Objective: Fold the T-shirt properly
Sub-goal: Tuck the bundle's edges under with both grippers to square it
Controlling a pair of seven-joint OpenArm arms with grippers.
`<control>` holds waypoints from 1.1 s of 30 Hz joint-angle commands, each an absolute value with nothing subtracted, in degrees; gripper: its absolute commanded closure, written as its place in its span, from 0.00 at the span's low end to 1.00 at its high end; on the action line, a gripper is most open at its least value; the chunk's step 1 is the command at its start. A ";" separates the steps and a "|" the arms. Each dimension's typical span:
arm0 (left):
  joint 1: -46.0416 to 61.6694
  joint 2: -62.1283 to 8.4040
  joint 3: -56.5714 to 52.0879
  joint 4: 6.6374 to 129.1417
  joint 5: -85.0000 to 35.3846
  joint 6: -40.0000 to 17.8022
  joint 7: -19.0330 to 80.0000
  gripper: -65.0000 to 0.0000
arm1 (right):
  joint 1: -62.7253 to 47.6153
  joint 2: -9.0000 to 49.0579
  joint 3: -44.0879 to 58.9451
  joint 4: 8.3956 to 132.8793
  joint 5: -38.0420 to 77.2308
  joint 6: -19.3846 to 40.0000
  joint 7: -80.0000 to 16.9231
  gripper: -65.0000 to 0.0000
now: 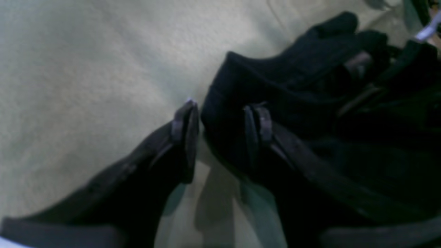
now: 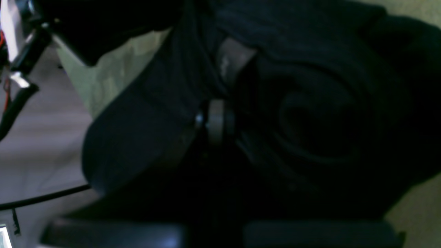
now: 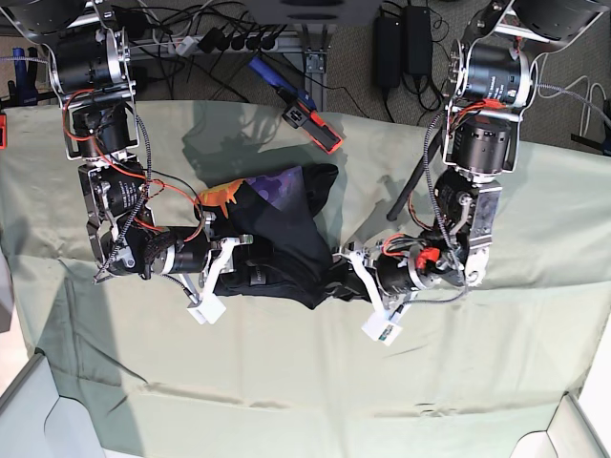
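Your left fingers [image 1: 220,137] stand apart: in the left wrist view one dark pad sits on the pale side and the other lies against the black cloth, with a bulging fold of the T-shirt [image 1: 293,86] partly between them but not pinched. Your right fingers [image 2: 215,120] are pressed together on a fold of that same T-shirt [image 2: 310,120], the cloth wrapping close on both sides of the pads in the right wrist view.

In the base view the left fingers [image 3: 355,270] are at the shirt's 4 o'clock edge, and the right fingers [image 3: 229,256] are at its 8 o'clock edge. The T-shirt [image 3: 286,239] lies bunched and crumpled between the two arms, just left of the middle of the desk [image 3: 305,382], with orange and purple print [image 3: 258,191] showing at its 11 o'clock side. The desk wears a pale green cloth, wrinkled along the near edge.

Beyond the shirt, toward 12 o'clock, an orange and black tool [image 3: 310,124] lies on the cloth, its near end almost touching the shirt. Cables and a power strip [image 3: 229,40] lie past the far edge.
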State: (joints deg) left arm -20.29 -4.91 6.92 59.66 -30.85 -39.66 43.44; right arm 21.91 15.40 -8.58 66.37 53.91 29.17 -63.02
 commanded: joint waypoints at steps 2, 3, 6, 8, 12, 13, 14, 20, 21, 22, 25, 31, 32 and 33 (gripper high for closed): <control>-22.00 -4.95 4.62 64.58 -34.59 -40.00 44.88 0.60 | 23.14 15.84 -8.32 66.63 52.71 34.39 -62.98 1.00; -21.89 -4.95 3.36 66.85 -35.66 -40.00 46.22 0.60 | 23.14 15.84 -8.32 66.63 52.71 34.39 -63.00 1.00; -20.91 -4.95 -0.40 74.63 -38.61 -40.00 48.80 0.60 | 23.14 15.84 -8.32 66.63 52.71 34.37 -62.98 1.00; -19.84 -4.97 -1.76 79.59 -41.30 -40.00 51.27 0.60 | 23.16 15.84 -8.32 66.63 52.71 34.37 -62.96 1.00; -15.73 -4.93 -1.02 86.52 -50.15 -40.00 57.06 0.60 | 23.42 15.86 -8.32 66.67 52.97 34.35 -62.74 1.00; -14.13 -4.95 -0.23 87.99 -50.39 -40.00 57.04 0.60 | 23.53 15.88 -8.27 66.85 53.15 34.33 -62.74 1.00; -12.32 -4.93 0.54 89.47 -50.41 -40.00 56.90 0.60 | 23.68 15.88 -8.21 67.22 53.17 34.33 -62.76 1.00; -2.85 -4.75 5.72 97.12 -50.30 -40.00 55.94 0.60 | 24.43 15.84 -8.21 72.38 54.48 34.35 -62.78 1.00; -1.98 -4.75 6.02 97.78 -50.13 -40.00 55.94 0.60 | 24.40 15.84 -8.21 73.67 54.41 34.35 -62.81 1.00; -1.28 -4.75 6.04 98.15 -50.09 -40.00 55.94 0.60 | 24.38 15.86 -8.21 74.87 54.41 34.33 -63.05 1.00; 0.40 -4.80 6.04 98.24 -49.95 -40.00 56.03 0.60 | 24.34 15.88 -8.21 77.91 54.43 34.35 -63.88 1.00; 3.29 -4.80 6.04 98.24 -49.98 -40.00 56.55 0.60 | 24.21 15.90 -8.21 81.23 54.46 34.33 -66.39 1.00; 3.79 -4.80 6.04 98.24 -49.98 -40.00 56.77 0.60 | 24.08 15.94 -8.21 81.41 54.48 34.33 -66.94 1.00; 4.27 -4.78 6.04 98.24 -50.00 -40.00 56.86 0.60 | 23.88 16.21 -8.21 81.56 54.54 34.33 -67.11 1.00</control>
